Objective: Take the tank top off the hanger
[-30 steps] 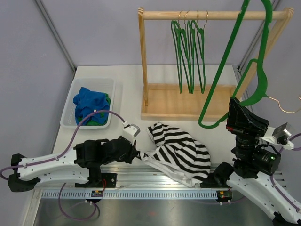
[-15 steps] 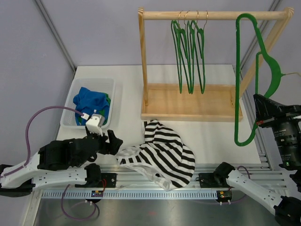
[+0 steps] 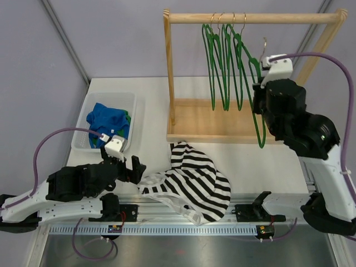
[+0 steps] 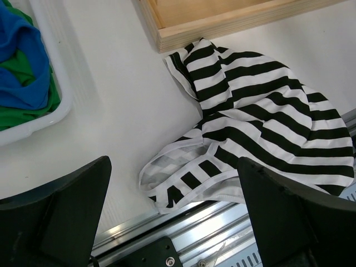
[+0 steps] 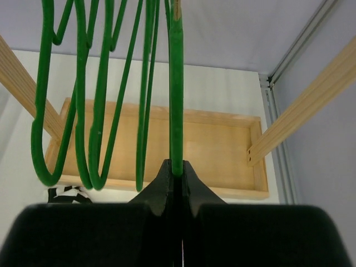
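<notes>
- Striped tank top [image 3: 189, 181], crumpled in a loose heap at the lower middle of the top view, flat on the white table [image 3: 239, 161].
- Off the hanger altogether and well apart from it.
- Upper corner of the cloth right up against the near edge of the wooden base [image 3: 222, 119]; lower edge lapping over the metal rail [image 3: 183, 214] along the bottom.
- In the left wrist view, the same tank top [image 4: 261, 128] across the centre and right, thin straps trailing towards the lower middle.
- Just left of the heap, the left gripper [image 3: 135, 167]: fingers [image 4: 72, 206] spread wide apart, nothing held, straps lying on the table between them.
- Green hanger [image 3: 257, 100] at the upper right of the top view, upright, pinched tight in the fully closed right gripper [image 3: 261, 92].
- Hook near the top of that hanger, below the rod [image 3: 250, 18] and apart from it.
- In the right wrist view, the hanger [image 5: 176, 100] straight up the centre out of the closed right gripper [image 5: 174, 172].
- Just left of it, four other hangers [image 3: 222, 61], green, hooked on the rod of the rack [image 3: 168, 67].
- At the left of the top view, a white bin [image 3: 135, 111] with blue and green clothes [image 3: 108, 122] inside.
</notes>
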{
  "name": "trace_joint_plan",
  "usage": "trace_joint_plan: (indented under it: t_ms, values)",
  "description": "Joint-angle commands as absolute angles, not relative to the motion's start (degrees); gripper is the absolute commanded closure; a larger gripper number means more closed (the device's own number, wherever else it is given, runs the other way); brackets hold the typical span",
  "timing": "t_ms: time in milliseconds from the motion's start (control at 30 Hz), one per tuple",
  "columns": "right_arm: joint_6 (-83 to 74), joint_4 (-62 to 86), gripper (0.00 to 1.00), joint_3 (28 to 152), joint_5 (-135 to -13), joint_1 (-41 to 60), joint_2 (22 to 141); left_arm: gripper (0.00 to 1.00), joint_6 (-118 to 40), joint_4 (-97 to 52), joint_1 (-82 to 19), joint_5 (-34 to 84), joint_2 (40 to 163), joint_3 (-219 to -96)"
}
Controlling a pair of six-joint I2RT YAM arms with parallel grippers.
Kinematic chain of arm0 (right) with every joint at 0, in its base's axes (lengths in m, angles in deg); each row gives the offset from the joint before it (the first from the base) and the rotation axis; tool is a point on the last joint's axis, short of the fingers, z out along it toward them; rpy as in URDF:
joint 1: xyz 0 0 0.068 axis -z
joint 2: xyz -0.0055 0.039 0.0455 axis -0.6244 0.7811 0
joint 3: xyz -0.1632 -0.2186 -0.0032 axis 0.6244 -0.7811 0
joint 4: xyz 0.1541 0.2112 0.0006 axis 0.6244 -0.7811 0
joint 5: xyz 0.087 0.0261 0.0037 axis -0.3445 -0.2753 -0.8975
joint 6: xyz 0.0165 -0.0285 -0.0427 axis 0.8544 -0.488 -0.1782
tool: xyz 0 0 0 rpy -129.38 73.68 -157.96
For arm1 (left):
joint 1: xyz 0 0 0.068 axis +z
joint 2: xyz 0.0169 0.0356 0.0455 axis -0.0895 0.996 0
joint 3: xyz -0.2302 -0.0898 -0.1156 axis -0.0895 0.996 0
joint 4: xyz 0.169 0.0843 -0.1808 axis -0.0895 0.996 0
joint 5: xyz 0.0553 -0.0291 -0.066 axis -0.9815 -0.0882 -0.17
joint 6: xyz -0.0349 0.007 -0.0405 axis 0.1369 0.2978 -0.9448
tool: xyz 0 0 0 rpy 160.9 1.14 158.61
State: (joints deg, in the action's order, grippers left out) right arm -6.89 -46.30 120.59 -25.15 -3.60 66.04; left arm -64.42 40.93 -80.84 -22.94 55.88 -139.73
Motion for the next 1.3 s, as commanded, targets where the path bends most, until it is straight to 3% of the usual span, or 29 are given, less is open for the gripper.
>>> trace_joint_plan:
  t_ms: [0,133,567,1100,1200,1267]
  values:
    - [-14.25,-43.62,1.00,129.34,-26.24,-0.58,70.91,0.01,-62.47,36.92,-80.98,-23.65,54.54,-139.59]
    - [-14.87,-45.90,1.00,136.47,-38.38,13.30,78.72,0.01,-62.29,36.39,-80.98,-23.21,53.57,-139.24]
    - [-18.75,-44.84,1.00,149.75,-48.84,20.53,91.48,0.01,-61.86,35.42,-80.98,-22.42,52.60,-138.45]
    - [-15.50,-40.01,1.00,138.06,-52.10,21.85,90.43,0.01,-64.58,35.96,-80.90,-25.06,57.60,-140.38]
    - [-14.70,-39.66,0.86,138.24,-50.78,21.85,89.12,0.01,-64.58,31.66,-80.90,-23.13,61.47,-139.94]
    - [-14.44,-39.83,0.66,138.50,-50.69,21.85,88.24,0.01,-64.75,28.05,-80.98,-21.55,65.86,-140.03]
